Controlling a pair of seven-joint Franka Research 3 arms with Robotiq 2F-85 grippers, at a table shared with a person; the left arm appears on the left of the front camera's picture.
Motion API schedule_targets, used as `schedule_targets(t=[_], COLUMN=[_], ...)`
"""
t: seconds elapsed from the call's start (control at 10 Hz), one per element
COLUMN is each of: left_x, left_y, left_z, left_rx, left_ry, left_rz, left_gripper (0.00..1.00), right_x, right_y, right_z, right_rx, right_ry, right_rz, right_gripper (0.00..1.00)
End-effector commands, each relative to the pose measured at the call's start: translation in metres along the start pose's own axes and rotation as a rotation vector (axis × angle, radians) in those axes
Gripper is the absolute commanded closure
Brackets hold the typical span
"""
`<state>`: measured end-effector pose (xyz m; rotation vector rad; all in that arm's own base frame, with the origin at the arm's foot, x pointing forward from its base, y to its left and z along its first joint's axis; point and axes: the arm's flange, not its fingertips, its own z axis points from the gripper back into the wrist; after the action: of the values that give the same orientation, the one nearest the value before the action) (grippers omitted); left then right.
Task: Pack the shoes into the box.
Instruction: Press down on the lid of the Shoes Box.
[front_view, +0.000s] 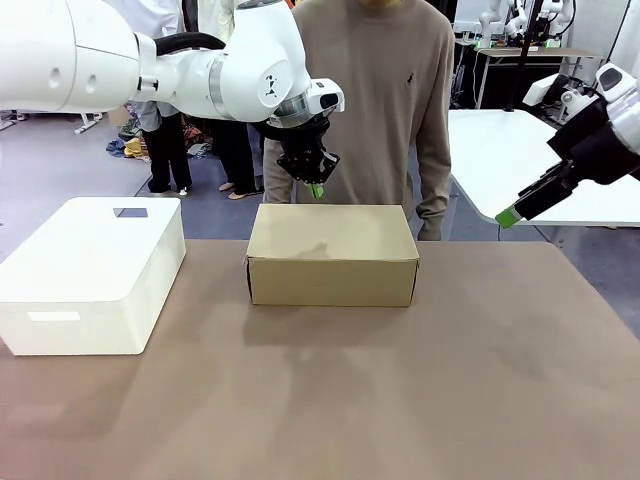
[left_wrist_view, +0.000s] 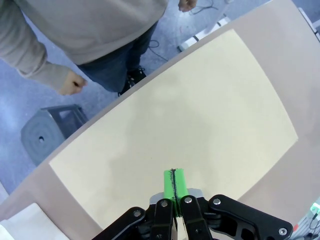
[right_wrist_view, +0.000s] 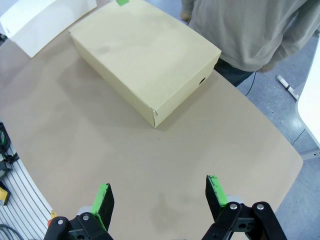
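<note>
The box (front_view: 332, 253) is a plain brown cardboard shoebox standing at the table's far middle with its lid down flat; its top also shows in the left wrist view (left_wrist_view: 180, 135) and the right wrist view (right_wrist_view: 145, 60). The shoes are out of view. My left gripper (front_view: 316, 188) hovers several centimetres above the box's lid, shut with the green pads (left_wrist_view: 174, 184) pressed together and nothing between them. My right gripper (front_view: 510, 216) hangs high over the table's right side, well away from the box, open with its green fingertips (right_wrist_view: 104, 198) wide apart and empty.
A larger white rectangular box (front_view: 90, 272) sits at the table's left. A person in a beige sweater (front_view: 375, 100) stands behind the cardboard box at the far side, hands down. A white table (front_view: 520, 160) lies to the right rear.
</note>
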<state>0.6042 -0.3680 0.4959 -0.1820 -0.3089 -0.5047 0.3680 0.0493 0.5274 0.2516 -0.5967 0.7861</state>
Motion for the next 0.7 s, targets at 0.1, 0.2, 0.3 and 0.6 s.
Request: schedule_targets(t=[0.1,0.2,0.3,0.6], left_x=[0.0,-0.014,-0.033,-0.072], left_y=[0.0,-0.022,-0.038,-0.069], left_z=[0.0,0.018,0.038,0.075], left_rx=[0.0,0.048,0.075,0.097], left_ry=[0.0,-0.028,-0.018,-0.004], left_rz=[0.0,-0.025,-0.029,-0.041], left_gripper=[1.0,1.0,1.0,0.61], right_x=[0.003,0.003,0.003,0.003], right_y=[-0.003,-0.003,-0.003,-0.003], right_z=[0.001,0.001,0.001,0.001], right_rx=[-0.004,-0.004,-0.004,-0.004], right_ry=[0.008,0.008,0.008,0.008], right_rz=[-0.004,-0.004,-0.004,-0.004], right_gripper=[0.03,0.03,0.03,0.03])
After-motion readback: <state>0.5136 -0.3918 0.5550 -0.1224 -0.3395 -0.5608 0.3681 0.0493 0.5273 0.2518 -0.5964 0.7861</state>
